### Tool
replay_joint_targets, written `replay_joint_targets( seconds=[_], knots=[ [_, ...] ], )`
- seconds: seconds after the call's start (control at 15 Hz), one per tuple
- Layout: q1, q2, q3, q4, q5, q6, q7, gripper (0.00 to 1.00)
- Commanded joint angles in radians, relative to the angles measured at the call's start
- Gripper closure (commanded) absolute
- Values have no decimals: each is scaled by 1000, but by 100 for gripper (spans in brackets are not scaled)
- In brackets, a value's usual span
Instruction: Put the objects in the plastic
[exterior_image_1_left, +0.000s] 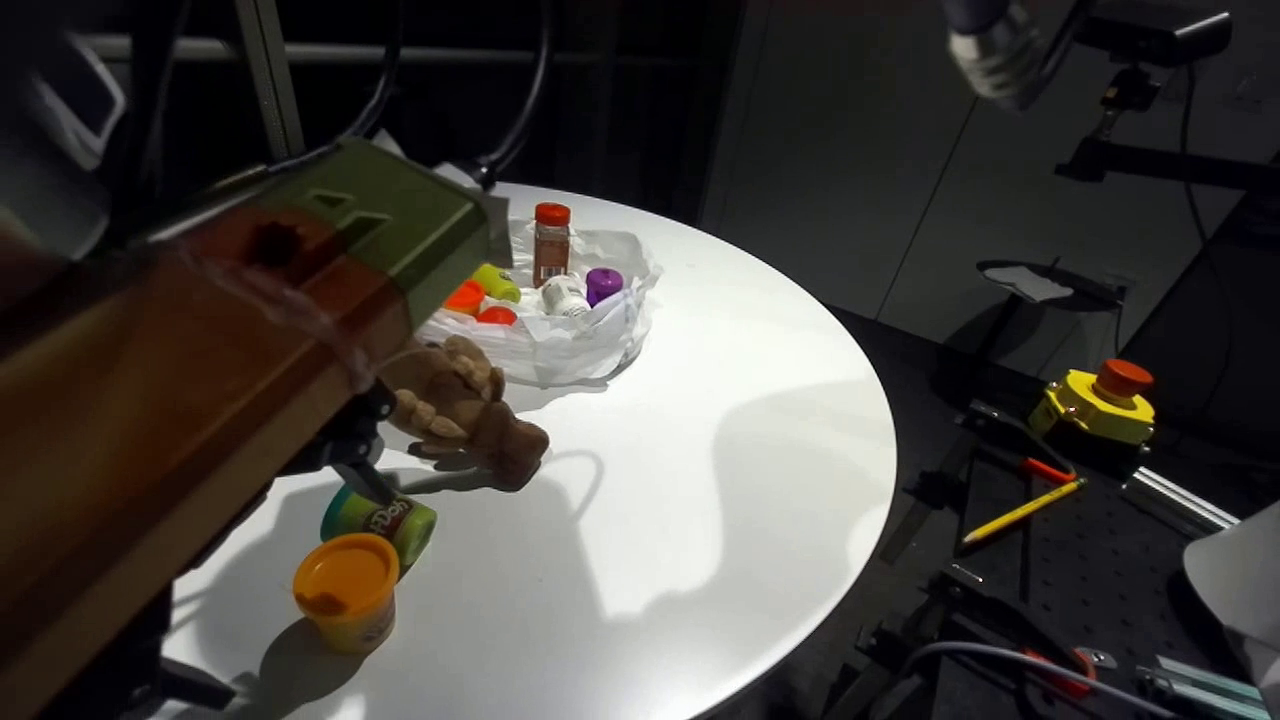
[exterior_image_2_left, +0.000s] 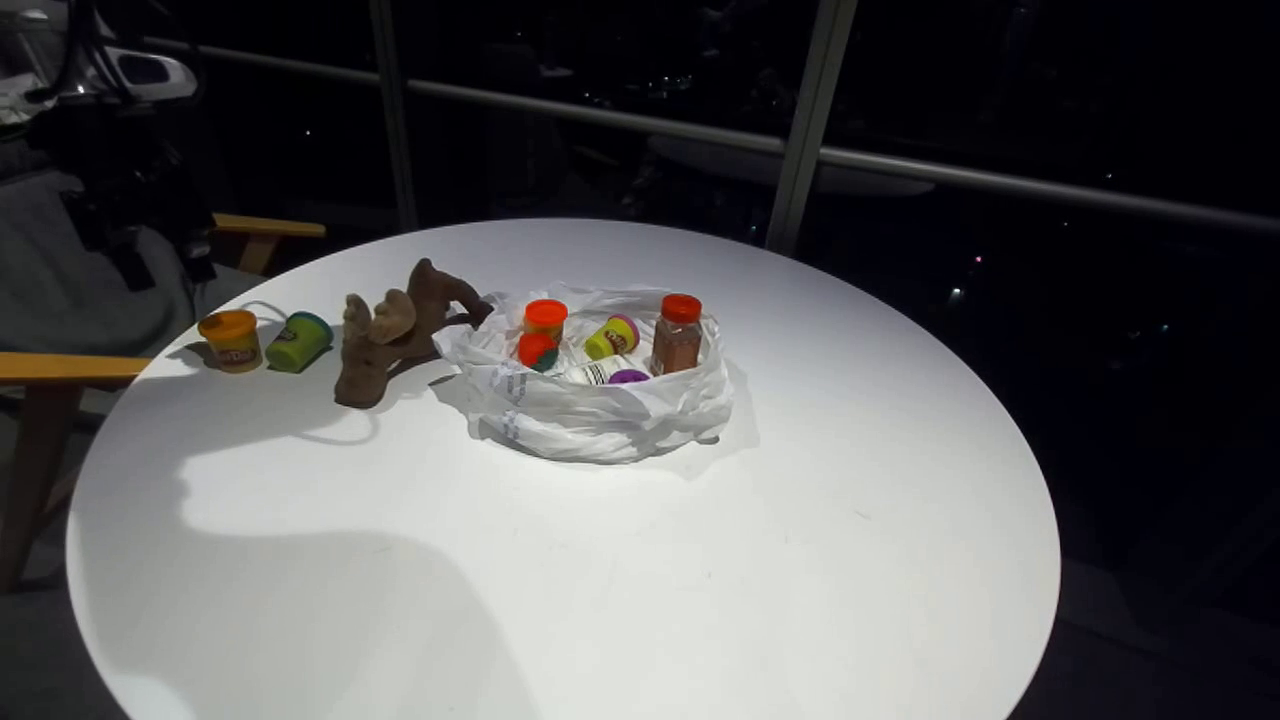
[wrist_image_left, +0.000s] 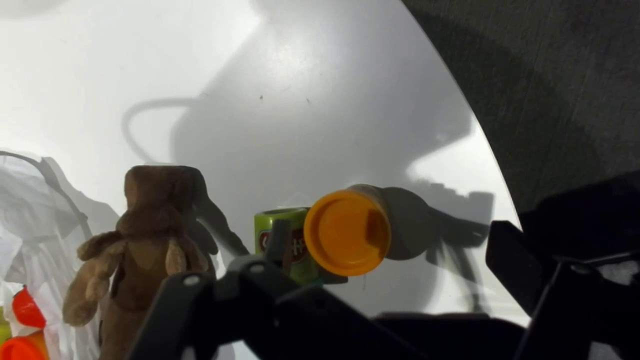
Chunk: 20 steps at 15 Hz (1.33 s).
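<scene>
Black-jawed tool (wrist_image_left: 392, 245) spread wide near an orange-lidded, round yellow tub (wrist_image_left: 345, 232)

Your jaws stand well apart, gripping nothing; in the wrist view the tub shows between them, upright on the round white surface (exterior_image_2_left: 700, 580). It seems the likely pick. There, one jaw overlaps the green, teal-ended tub (exterior_image_2_left: 298, 342) lying on its side just beside it, so centre on the orange-lidded one, keep that jaw off the neighbour, and close below its rim. Then carry high over the brown plush animal (wrist_image_left: 140, 260), which lies between the tubs and the wrinkled, translucent white plastic bag (exterior_image_2_left: 600, 425). The bag already holds a standing red-lidded brown jar (exterior_image_2_left: 677, 345), a purple-lidded tub (exterior_image_1_left: 603, 286) and more; lower gently, since thin film may snag.

Broad shadows (wrist_image_left: 240, 130) cross the surface and could hide edges. Around it you have dark windows (exterior_image_2_left: 620, 40), a wooden chair frame (exterior_image_2_left: 70, 367) and a red-buttoned yellow box (exterior_image_1_left: 1090, 412).
</scene>
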Motion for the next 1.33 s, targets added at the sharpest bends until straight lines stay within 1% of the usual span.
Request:
replay_joint_targets(
  seconds=[0.0,0.27,0.47,0.73,0.8,0.87,1.0,1.07,1.13,1.27],
  knots=[
    [9,1,-31,-36,12,41,13,0],
    [5,27,-57,-38,13,53,25,0],
    [1,49,-64,-42,17,90,16,0],
    [-5,55,-71,-50,22,169,20,0],
    [-5,55,-74,-50,23,179,18,3],
    [-6,52,-74,-54,27,186,16,26],
    [-5,50,-77,-57,29,186,16,29],
    [-5,43,-76,-63,32,183,15,36],
    [-4,36,-78,-71,32,180,19,47],
    [-6,20,-77,-87,38,171,19,63]
  ],
)
